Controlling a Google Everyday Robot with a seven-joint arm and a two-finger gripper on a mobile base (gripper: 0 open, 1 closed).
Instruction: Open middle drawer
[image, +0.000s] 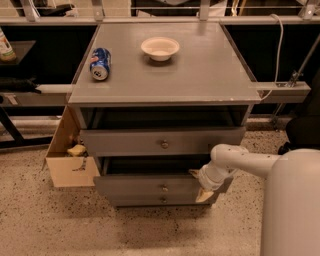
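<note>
The gripper (199, 184) sits at the right end of the middle drawer (145, 186). Its two tan fingers (204, 196) are spread apart, one at the front's top edge and the other at its lower edge. The front runs leftward from the fingers, with its knob (164, 188) well to their left, and it looks partly pulled out. The top drawer (125, 143) is above the fingers.

Pulling from that far corner, I'd worry the drawer skews and binds, or the upper finger slips off the lip.

I can't make out whether either finger actually presses the front. The drawer's inside is dark, and the lowest drawer (150, 201), just below the fingers, is mostly tucked under.
</note>
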